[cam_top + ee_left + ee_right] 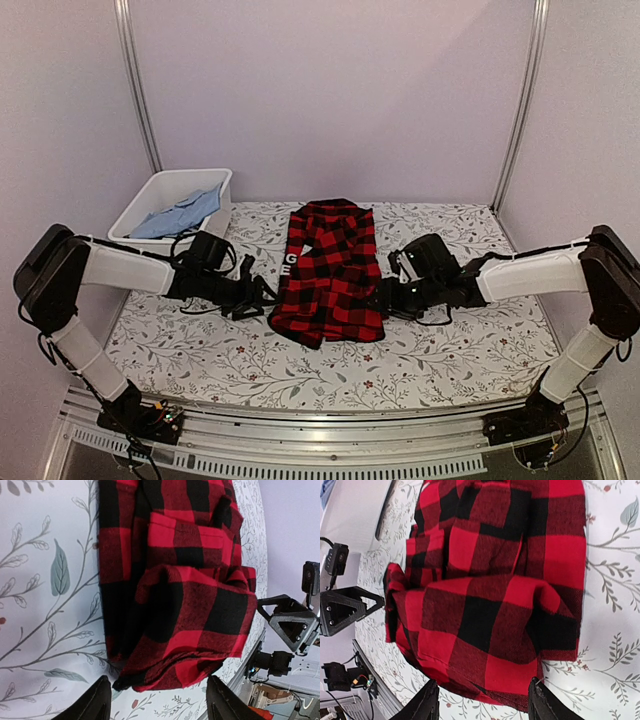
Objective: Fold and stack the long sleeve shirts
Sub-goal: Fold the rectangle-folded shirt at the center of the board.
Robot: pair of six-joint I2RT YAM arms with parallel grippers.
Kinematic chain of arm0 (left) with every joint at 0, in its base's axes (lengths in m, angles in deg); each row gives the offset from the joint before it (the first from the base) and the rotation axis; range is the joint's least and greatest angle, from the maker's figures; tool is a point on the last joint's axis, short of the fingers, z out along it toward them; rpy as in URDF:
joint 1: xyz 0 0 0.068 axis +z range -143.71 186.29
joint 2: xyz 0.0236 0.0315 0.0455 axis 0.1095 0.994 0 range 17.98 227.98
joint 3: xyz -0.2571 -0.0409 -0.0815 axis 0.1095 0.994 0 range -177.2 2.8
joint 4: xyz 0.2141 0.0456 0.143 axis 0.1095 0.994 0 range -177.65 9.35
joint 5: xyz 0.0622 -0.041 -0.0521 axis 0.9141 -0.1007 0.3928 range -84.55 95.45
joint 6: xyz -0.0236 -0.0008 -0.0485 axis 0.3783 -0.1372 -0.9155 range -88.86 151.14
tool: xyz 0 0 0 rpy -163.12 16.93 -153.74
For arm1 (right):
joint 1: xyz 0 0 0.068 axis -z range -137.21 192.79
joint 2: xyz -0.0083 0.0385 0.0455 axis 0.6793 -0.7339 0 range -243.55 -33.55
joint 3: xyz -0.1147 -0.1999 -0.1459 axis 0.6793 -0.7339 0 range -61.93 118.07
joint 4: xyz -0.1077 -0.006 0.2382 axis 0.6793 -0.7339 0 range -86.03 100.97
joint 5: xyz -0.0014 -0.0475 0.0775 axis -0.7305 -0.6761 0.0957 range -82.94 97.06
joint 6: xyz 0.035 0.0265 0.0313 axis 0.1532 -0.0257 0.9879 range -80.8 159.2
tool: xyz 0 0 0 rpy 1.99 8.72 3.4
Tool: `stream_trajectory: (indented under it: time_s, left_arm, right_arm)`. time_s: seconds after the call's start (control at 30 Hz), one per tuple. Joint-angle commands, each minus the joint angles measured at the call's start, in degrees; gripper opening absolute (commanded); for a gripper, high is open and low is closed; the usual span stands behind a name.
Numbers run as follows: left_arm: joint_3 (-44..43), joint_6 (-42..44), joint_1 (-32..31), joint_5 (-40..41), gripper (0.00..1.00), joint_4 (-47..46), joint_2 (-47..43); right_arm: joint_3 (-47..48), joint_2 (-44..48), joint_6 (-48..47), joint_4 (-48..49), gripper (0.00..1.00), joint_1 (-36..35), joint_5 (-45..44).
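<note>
Flanking the folded shirt [332, 268], the left gripper [265, 293] and right gripper [383, 297] both stand open.
Each moves low above the flowered table [460, 350] with its fingers spread wide at one side of the shirt's near end (neither pinches cloth). The red-and-black check shirt lies mid-table as a long strip. Farther back on the left, a white bin [160, 190] holds blue cloth [185, 212].

Top camera looks down from behind — both wrist cameras, close in, face one shirt [330, 270] from opposite sides
</note>
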Motion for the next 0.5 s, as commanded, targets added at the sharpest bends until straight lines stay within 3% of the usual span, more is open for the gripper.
stream_trajectory:
  time_s: [0.0,0.47]
  left_arm:
    - [1.4,2.0,-1.9,1.6,0.63,1.2,-0.4]
    - [0.5,1.2,-4.9,2.8,0.51,-1.6,4.7]
  right_arm:
    - [-2.4,-1.4,-2.6,-2.2,0.58,-2.0,-2.0]
    - [-2.8,-4.9,-0.4,-1.8,0.54,-5.5,-3.7]
